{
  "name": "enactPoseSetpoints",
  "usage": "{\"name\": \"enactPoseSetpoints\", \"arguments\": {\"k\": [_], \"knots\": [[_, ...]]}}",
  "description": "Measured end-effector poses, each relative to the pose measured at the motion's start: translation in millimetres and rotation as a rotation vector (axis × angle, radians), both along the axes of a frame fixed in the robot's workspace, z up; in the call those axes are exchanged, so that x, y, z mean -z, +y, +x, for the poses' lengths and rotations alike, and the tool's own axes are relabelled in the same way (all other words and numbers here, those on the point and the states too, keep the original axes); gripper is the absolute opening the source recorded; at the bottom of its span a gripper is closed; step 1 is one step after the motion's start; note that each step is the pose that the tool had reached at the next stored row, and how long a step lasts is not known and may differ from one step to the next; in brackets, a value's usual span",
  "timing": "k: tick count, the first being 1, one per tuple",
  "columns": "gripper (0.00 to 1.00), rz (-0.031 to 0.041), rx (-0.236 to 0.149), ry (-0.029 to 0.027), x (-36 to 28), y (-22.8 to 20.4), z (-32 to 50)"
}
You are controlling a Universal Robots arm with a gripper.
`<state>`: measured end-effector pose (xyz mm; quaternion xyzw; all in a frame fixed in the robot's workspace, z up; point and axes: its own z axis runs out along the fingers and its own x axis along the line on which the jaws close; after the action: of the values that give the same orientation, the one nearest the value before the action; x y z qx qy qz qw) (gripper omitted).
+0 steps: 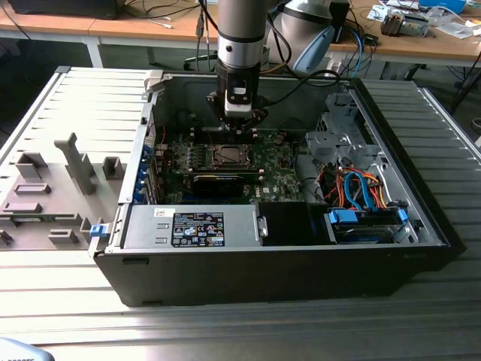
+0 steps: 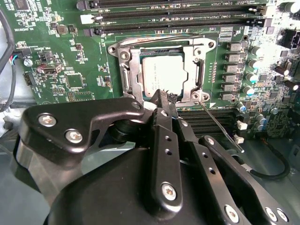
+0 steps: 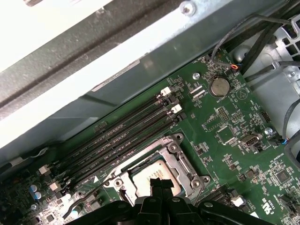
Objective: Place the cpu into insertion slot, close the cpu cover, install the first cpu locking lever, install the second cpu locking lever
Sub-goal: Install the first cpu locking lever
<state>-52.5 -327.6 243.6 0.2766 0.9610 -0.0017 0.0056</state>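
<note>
In the exterior view, going from its left to its right: a grey plastic tray (image 1: 52,188) with upright moulded blocks lies on the ribbed metal table (image 1: 225,331) just beside the open computer case (image 1: 421,218). Inside the case, the green motherboard (image 1: 278,177) carries the insertion slot (image 1: 225,155) near its middle, with a long black card (image 1: 218,183) just in front of it and a power supply (image 1: 192,227) bearing a label nearer the camera. The arm comes straight down over the board, and the gripper (image 1: 240,129) hangs just above the slot's far edge. Further to the exterior view's right sit a metal drive cage (image 1: 331,143) and a bundle of blue and orange cables (image 1: 361,192).

The second wrist view gives what the exterior view cannot: the cpu (image 2: 161,75) already lies in the insertion slot, its pale silver face framed by the cpu cover (image 2: 133,70), which lies flat around it. A thin wire lever (image 2: 220,129) slants away from the socket's corner. The gripper's black fingers (image 2: 161,101) are drawn together to a narrow point at the cover's edge, with nothing visibly between them.

The first wrist view adds the memory slots (image 3: 122,140) beside the socket, a coin battery (image 3: 218,86) and the case wall (image 3: 140,61).
</note>
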Motion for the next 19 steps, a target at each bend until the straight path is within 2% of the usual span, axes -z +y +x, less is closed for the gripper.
{"name": "enactPoseSetpoints", "arguments": {"k": [19], "knots": [[0.11,-0.0001,-0.015,0.0,0.1,0.0,0.0]]}}
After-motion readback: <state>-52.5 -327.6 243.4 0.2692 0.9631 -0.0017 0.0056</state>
